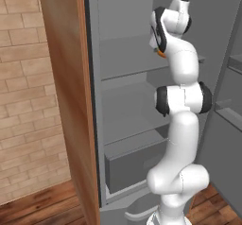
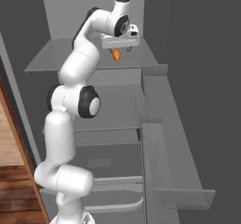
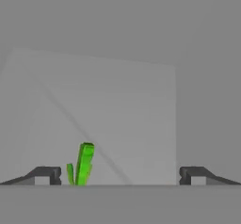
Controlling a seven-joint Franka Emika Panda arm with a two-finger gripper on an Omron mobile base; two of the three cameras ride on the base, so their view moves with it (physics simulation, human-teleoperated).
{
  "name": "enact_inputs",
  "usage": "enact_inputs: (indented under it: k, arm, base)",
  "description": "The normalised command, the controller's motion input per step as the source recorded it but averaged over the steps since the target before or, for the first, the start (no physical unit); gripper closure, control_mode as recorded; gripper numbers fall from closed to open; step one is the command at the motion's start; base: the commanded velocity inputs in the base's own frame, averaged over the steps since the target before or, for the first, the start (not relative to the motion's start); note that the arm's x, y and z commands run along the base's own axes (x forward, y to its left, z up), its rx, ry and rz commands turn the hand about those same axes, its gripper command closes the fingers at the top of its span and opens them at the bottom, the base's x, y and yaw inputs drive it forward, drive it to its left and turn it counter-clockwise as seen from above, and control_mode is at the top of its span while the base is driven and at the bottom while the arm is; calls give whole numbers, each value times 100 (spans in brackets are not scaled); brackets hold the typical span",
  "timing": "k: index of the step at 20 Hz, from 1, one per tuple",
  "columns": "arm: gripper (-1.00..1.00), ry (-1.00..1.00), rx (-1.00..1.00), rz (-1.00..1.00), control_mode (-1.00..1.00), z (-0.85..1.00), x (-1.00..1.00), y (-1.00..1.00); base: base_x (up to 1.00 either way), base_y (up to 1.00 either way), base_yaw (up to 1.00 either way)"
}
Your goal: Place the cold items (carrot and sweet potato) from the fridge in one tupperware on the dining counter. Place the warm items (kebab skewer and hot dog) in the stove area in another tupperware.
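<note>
The fridge stands open and my arm reaches in to its upper shelf [image 2: 56,60]. The carrot [image 2: 116,54] is a small orange piece on that shelf, just under my hand; a sliver of the carrot [image 1: 161,54] peeks out beside the wrist in the left base view. Its green top [image 3: 84,164] rises between my finger tips, closer to the left one. My gripper [image 2: 120,49] is open and hovers right above the carrot, jaws wide with nothing gripped. The gripper [image 3: 120,176] faces the grey shelf floor and back wall.
The fridge door [image 2: 188,124] swings out on the right with shelf bins [image 2: 181,190] close to my arm. A wooden cabinet panel [image 1: 66,101] and a brick wall [image 1: 23,91] stand to the left. Lower shelves [image 1: 127,139] and a drawer [image 1: 127,167] lie below.
</note>
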Motion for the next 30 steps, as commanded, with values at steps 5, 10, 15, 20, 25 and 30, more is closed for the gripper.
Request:
enact_inputs:
  k: [5, 10, 15, 20, 25, 30]
  arm:
    - [-100, -1, 0, 0, -100, -20, -10, 0]
    - [-100, -3, -2, 2, -100, -21, -13, 7]
    - [-100, -7, 0, 6, -100, -2, -18, -1]
    - [-100, -11, 0, 14, -100, 0, -5, -1]
    - [-100, -3, 0, 19, -100, -4, -6, -5]
    - [-100, 0, 0, 13, -100, -4, -9, -8]
  base:
    - [0, 0, 0]
    - [0, 0, 0]
    - [0, 0, 0]
    - [0, 0, 0]
    - [0, 0, 0]
    - [0, 0, 0]
